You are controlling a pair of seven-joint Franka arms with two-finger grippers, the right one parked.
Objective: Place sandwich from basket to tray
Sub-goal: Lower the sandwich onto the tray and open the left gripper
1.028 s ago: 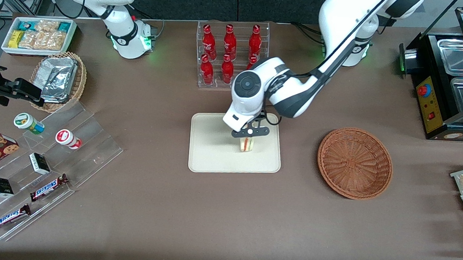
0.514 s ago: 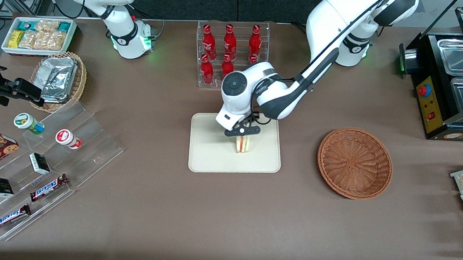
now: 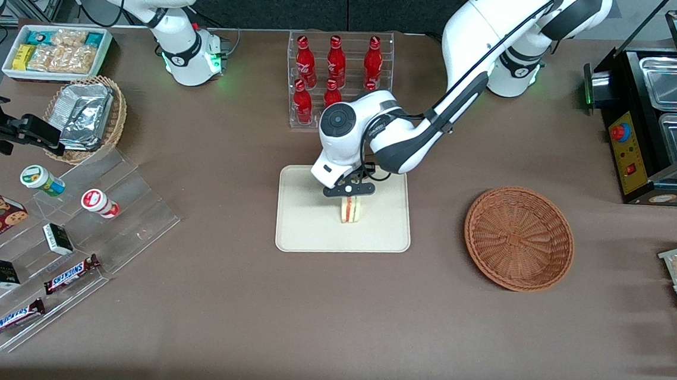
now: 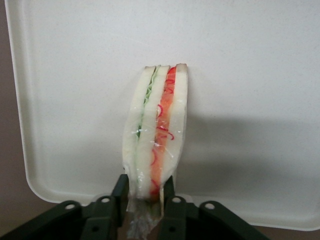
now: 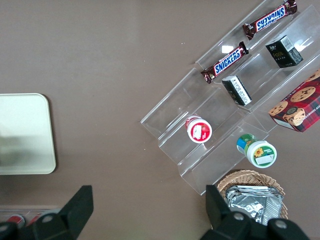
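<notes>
On the brown table, mid-span: one tray (image 3: pixel 312 224), cream-white, flat, rounded corners, low rim. Over it hangs the left gripper (image 3: pixel 350 194), its two black fingers (image 4: pixel 120 197) clenched on the near end of the sandwich (image 3: pixel 350 210).

Sandwich: one wedge, pale bread, red-orange and green filling stripes facing up, held on edge. From the wrist camera it (image 4: pixel 156 132) stands over the tray (image 4: pixel 250 75) surface with a shadow beside it; whether its lower end touches the tray I cannot tell.

Basket (image 3: pixel 518 238): one, round, reddish-brown wicker, nothing in it, well apart from the tray toward the working arm's end of the table.

Bottle rack (image 3: pixel 337 79): clear acrylic, red bottles, farther from the front camera than the tray, partly covered by the arm.

Tan wicker basket (image 3: pixel 90 119): foil packets inside, toward the parked arm's end.

Clear stepped display (image 3: pixel 66 242): candy bars, small boxes, two small cups.
</notes>
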